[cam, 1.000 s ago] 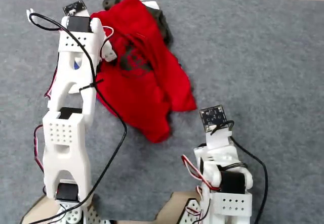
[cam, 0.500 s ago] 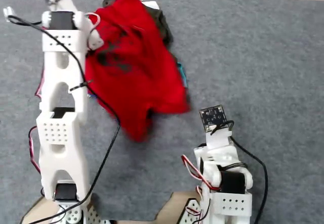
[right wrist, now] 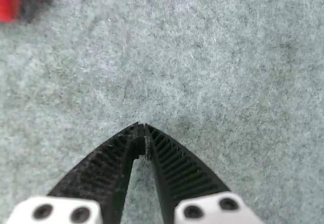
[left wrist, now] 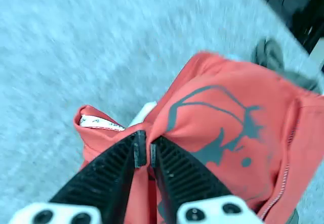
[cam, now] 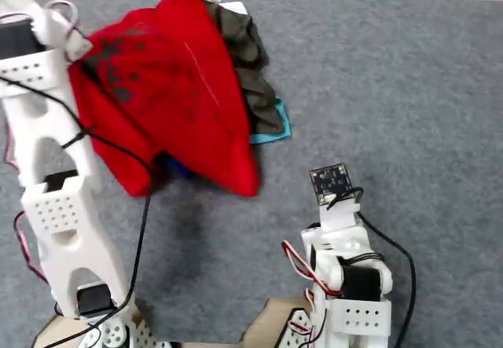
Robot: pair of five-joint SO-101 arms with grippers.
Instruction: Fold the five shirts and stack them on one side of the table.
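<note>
Red cotton shirt with a dark printed graphic (cam: 169,89) hangs bunched above the far left part of the grey felt-covered desk (cam: 409,97). The left hand (left wrist: 145,145) holds it near the collar, with its ribbed black fingers (left wrist: 182,178) clamped on a fold of cloth just beside the white neck label (left wrist: 98,122). The lower hem trails down toward the robot and throws a shadow on the felt.

Behind and beneath it lies the rest of the heap. A crumpled dark olive shirt (cam: 247,49) sits at the far edge. A corner of a teal shirt (cam: 277,125) pokes out beside it, and a patch of blue cloth (cam: 179,167) shows under the red hem.

The right hand (right wrist: 143,133) hangs low over bare felt with its fingers together and nothing between them, well apart from the pile. The white right arm (cam: 342,246) is tucked close to its base.

The work appears to be at its start, with the first shirt being pulled free of the heap and nothing folded or stacked. The next move likely calls for carrying the red shirt to open felt and laying it flat. The idle hand would probably need to take an opposite edge, since a single pinch at the collar leaves the cloth bunched.
</note>
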